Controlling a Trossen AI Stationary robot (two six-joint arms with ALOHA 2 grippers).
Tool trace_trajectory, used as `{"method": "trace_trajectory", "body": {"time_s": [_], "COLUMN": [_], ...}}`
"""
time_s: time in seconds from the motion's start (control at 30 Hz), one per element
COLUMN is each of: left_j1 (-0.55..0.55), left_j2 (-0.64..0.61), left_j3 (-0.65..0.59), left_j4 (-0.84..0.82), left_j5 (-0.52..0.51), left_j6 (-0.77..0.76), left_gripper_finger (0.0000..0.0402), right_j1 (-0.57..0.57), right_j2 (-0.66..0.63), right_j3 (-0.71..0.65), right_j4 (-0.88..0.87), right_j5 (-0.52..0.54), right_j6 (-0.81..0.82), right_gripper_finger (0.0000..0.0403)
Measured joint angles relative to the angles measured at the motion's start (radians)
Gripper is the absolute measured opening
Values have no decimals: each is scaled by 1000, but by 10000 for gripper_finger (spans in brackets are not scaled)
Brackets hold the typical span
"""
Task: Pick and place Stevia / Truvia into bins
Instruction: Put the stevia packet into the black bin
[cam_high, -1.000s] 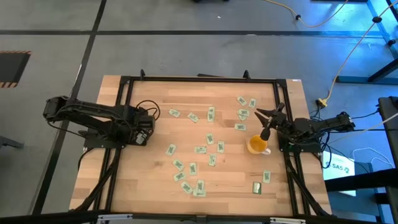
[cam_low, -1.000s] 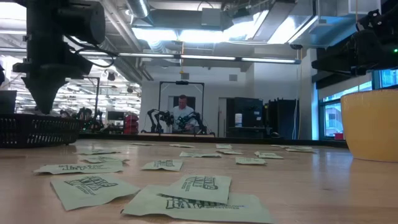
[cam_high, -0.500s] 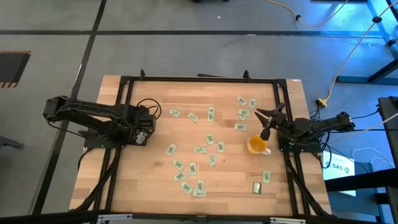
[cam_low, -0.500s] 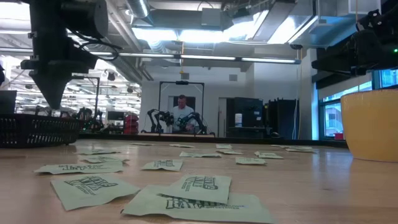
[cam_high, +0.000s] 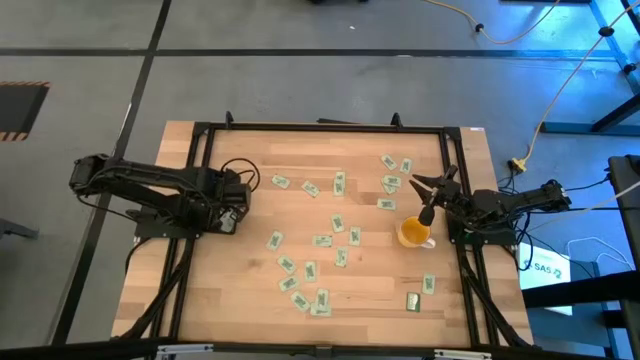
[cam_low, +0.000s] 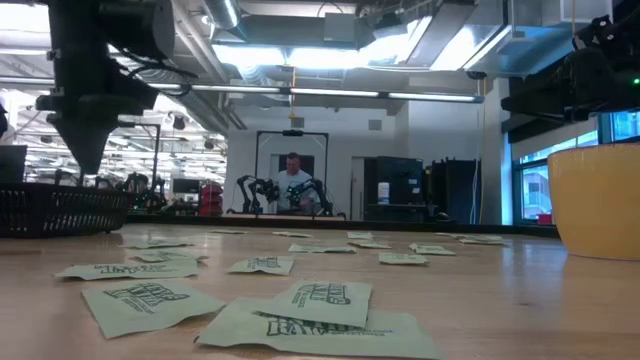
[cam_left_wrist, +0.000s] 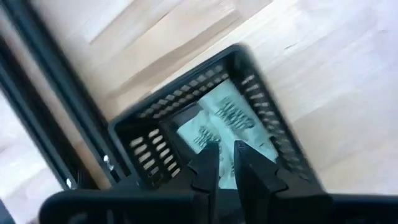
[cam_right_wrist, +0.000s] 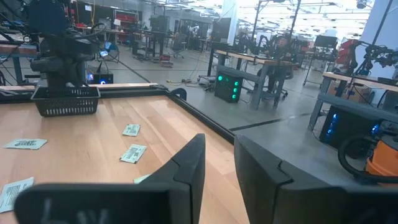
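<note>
Fingers of the left gripper (cam_left_wrist: 221, 163) stand slightly apart, empty, directly above the black bin (cam_left_wrist: 163, 109), where sachets (cam_left_wrist: 229, 117) already lie. High view: loose Stevia sachets (cam_high: 322, 241) scatter mid-table, toward the right gripper (cam_high: 436, 186) from the bin; the left arm sits nearer some. Low view: nearest sachets (cam_low: 322, 296) lie flat. Right wrist view: right fingers (cam_right_wrist: 186, 163) parted, empty (waiting by a yellow cup (cam_high: 413, 233)).

Grey floor (cam_high: 300, 80), bright ceiling lights (cam_low: 300, 55), distant workbenches (cam_right_wrist: 267, 59).
</note>
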Motion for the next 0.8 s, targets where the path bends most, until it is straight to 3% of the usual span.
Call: {"method": "trace_trajectory", "body": {"time_s": [0.17, 0.4, 0.6, 0.8], "left_j1": [-6, -47, -103, -138], "left_j2": [0, 61, 200, 334], "left_j3": [9, 11, 11, 11], "left_j4": [237, 640, 694, 704], "left_j5": [11, 154, 190, 239], "left_j6": [229, 656, 833, 828], "left_gripper_finger": [55, 66, 75, 74], "right_j1": [0, 0, 0, 0], "right_j2": [0, 0, 0, 0], "right_j3": [0, 0, 0, 0], "right_j4": [0, -1, -1, -1], "right_j5": [0, 0, 0, 0], "right_j6": [0, 0, 0, 0], "right_gripper_finger": [90, 90, 90, 90]}}
